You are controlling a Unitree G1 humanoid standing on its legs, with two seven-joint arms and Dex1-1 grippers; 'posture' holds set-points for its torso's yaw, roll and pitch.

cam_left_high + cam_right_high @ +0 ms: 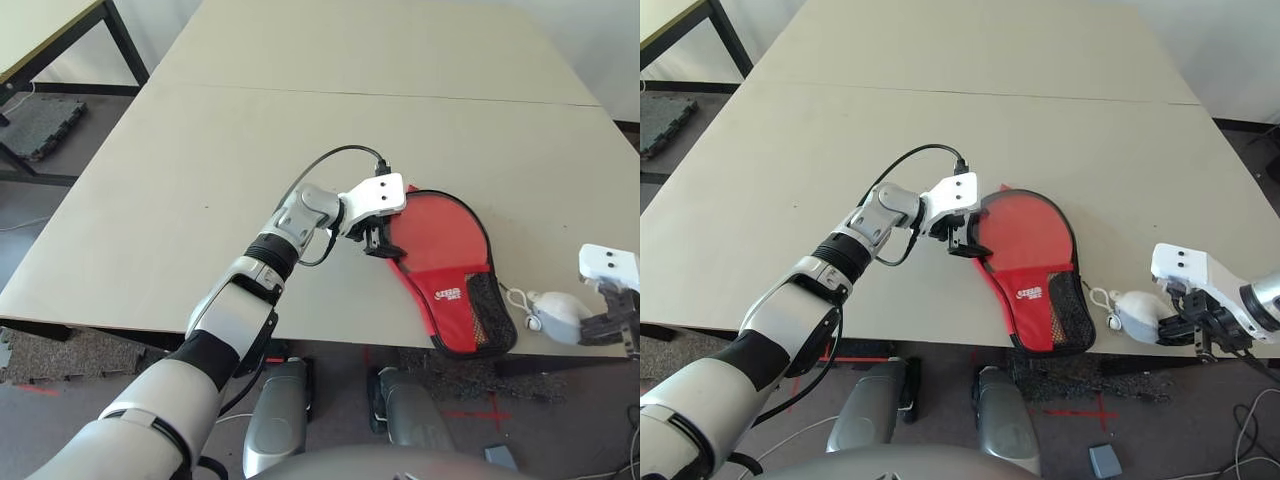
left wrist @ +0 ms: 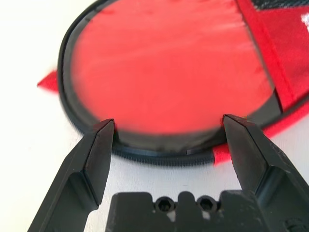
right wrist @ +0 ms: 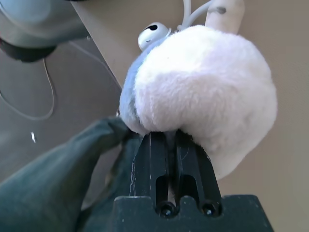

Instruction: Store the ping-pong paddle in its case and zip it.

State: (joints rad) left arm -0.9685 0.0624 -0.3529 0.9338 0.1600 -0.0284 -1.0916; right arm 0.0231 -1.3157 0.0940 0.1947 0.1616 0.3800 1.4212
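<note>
So here's where we're at: the big beige table (image 1: 200, 190) has the case (image 1: 1035, 262) lying flat near its front edge, round end toward our left arm and the narrow handle end with the mesh pocket (image 1: 1068, 312) pointing back at the edge. The ping-pong paddle isn't lying out anywhere on the table, and the case looks filled out and flat, so we're guessing it's already tucked inside, but honestly we can't see into it, so take that with a grain of salt. From the left wrist view the black zipper trim (image 2: 159, 155) runs around the round end and looks closed along the stretch facing us, with a red tab sticking out either side; whether the zip is run all the way round we can't tell. Our left gripper (image 1: 377, 240) is parked right at the round rim of the case with its fingers (image 2: 96, 154) spread wide, holding nothing, tips just beside the trim. Our right gripper (image 1: 1196, 330) is way off at the table's right front corner, fingers (image 3: 159, 164) pressed together under the little grey-white plush (image 3: 203, 92), which sits near the edge on a white cord (image 1: 1100, 298) leading toward the case. Whether they actually pinch its fur isn't clear. So storing seems done, and what's left is probably finishing or checking the zip.
</note>
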